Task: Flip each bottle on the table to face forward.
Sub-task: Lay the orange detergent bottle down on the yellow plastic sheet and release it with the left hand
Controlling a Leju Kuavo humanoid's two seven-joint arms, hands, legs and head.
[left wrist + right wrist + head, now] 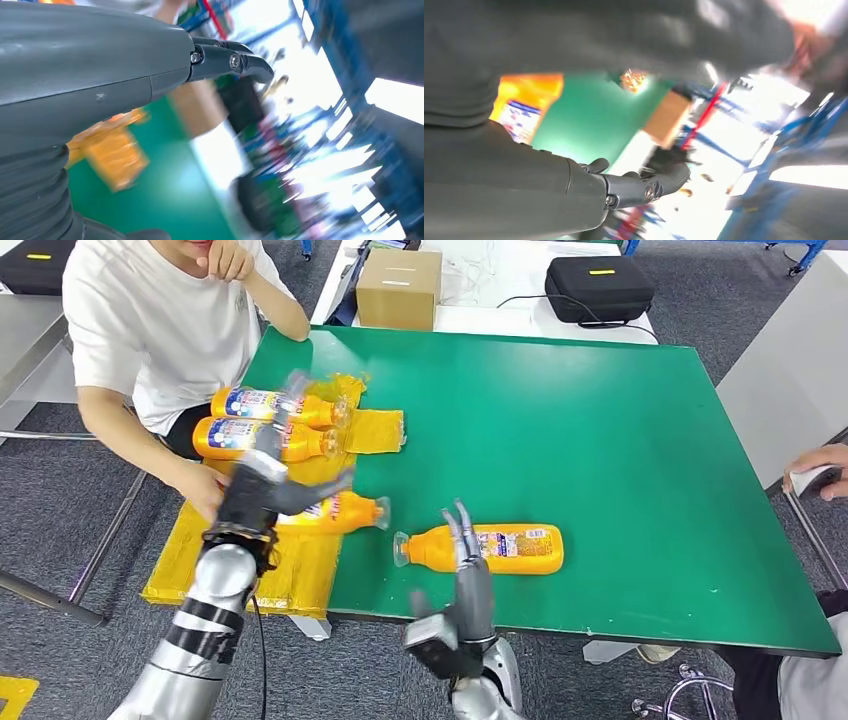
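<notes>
Lying flat on green worktop (600, 440): orange bottle (495, 548) near front edge, cap pointing toward three more orange bottles (262, 406) at the worktop's left edge. Right hand (470, 575) over that lone bottle, fingers straight and apart, gripping nothing. Left hand (262, 492) raised above third bottle (340, 512), blurred, fingers spread, nothing held. Person (160, 320) seated at far-left corner.

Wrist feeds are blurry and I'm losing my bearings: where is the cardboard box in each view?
Head view: cardboard box beyond the far edge of the green table.
Left wrist view: blurred tan block bordering the green.
Right wrist view: tan block at the green's edge.
Shared landmark: the green table.
</notes>
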